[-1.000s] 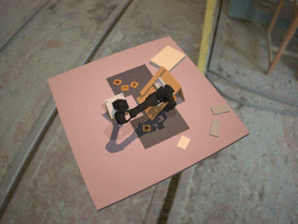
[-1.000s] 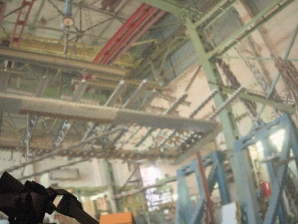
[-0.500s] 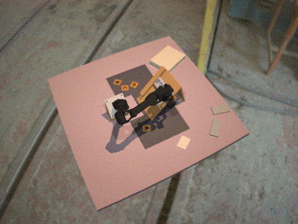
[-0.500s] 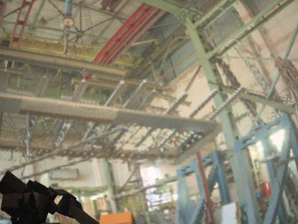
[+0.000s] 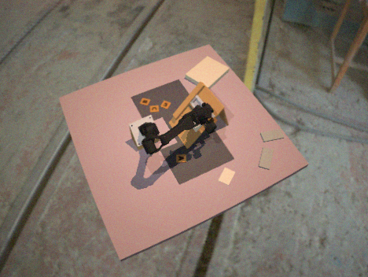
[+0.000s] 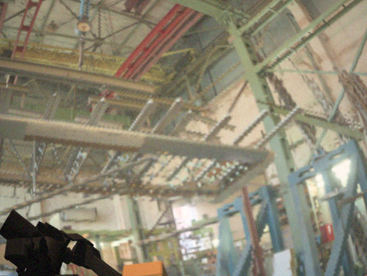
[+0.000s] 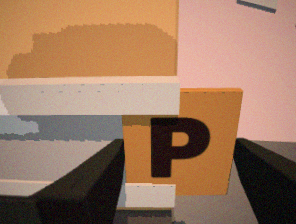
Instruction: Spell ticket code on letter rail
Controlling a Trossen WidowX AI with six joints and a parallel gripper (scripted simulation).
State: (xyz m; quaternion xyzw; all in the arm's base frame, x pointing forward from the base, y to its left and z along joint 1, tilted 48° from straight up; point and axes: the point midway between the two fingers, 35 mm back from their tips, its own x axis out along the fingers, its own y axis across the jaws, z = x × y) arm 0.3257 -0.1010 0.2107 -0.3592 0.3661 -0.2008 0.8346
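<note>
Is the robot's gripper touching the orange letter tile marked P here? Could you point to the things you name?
Touching: the wrist view shows the black gripper [image 5: 211,125] [image 7: 179,146] shut on the orange P tile [image 7: 192,162], one finger against each side edge.

A black "P" on an orange tile [image 7: 195,165]; others apparently unreadable.

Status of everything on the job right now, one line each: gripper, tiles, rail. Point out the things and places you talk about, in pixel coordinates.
Gripper [image 5: 210,125] [image 7: 179,146]: shut on the P tile
P tile [image 7: 190,165]: upright, partly into the rail's open end
Rail [image 7: 90,97]: partly hidden, full contents unclear
Three upper tiles [image 5: 145,101] [image 5: 154,108] [image 5: 165,104]: loose, lying flat
Lower tile [image 5: 181,158]: loose, lying flat
</note>
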